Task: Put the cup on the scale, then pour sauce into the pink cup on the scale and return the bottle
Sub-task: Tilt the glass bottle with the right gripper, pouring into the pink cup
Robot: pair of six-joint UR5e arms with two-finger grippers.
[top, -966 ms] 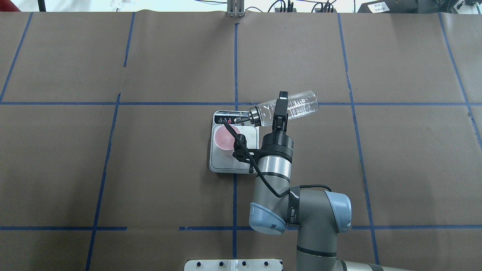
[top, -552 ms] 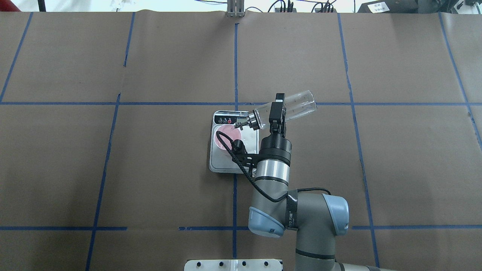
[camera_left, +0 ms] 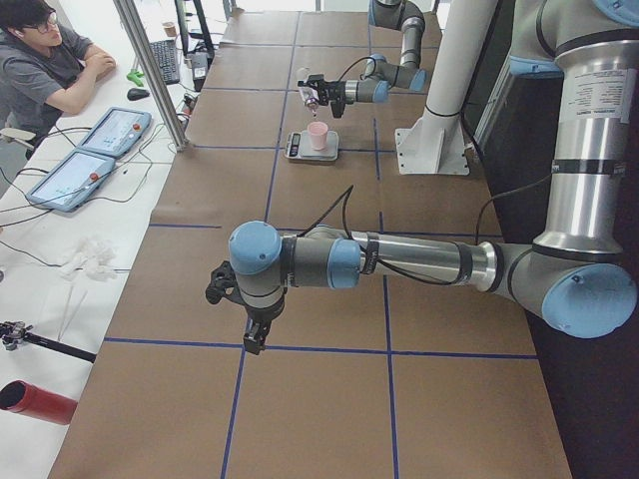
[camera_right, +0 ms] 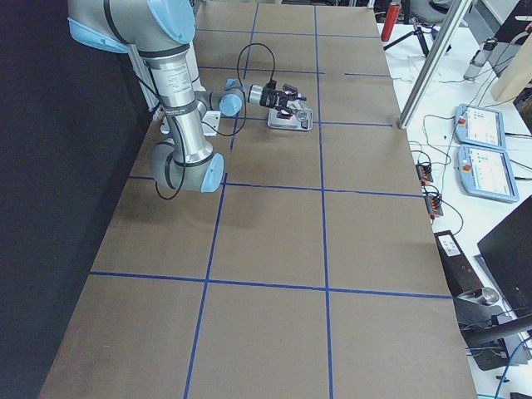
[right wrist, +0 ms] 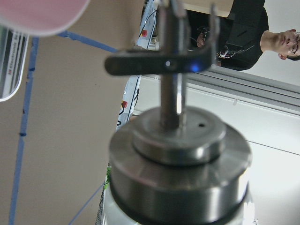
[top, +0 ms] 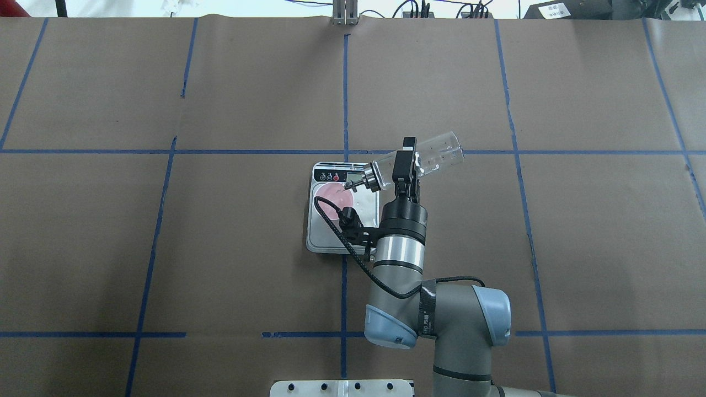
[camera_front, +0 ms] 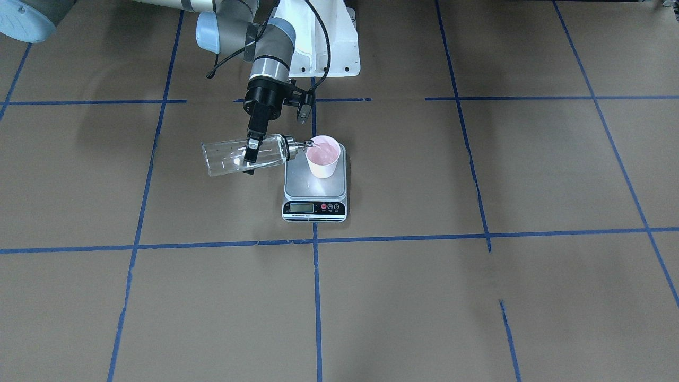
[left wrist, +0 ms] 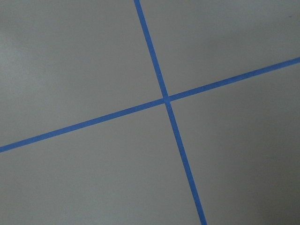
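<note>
The pale pink cup [top: 331, 197] stands upright on the silver scale [top: 341, 238], also in the front view, cup [camera_front: 323, 155] on scale [camera_front: 315, 188]. My right gripper [top: 406, 164] is shut on the clear glass bottle [top: 436, 156], held nearly horizontal with its silver spout at the cup's rim. In the front view the bottle [camera_front: 228, 157] lies to the left of the cup. The right wrist view shows the bottle's metal cap [right wrist: 178, 154] close up and the cup's edge [right wrist: 42, 14]. My left gripper [camera_left: 256, 334] hangs over bare table far away; I cannot tell whether it is open.
Brown paper with blue tape lines [left wrist: 164, 99] covers the table. A white mount plate [camera_front: 323, 48] sits at the robot's base. An operator [camera_left: 40, 60] sits at the far side with tablets [camera_left: 85, 165].
The right gripper has moved a little left and toward the robot. The bottle tipped further, bringing its spout from over the scale's display to over the cup's rim.
</note>
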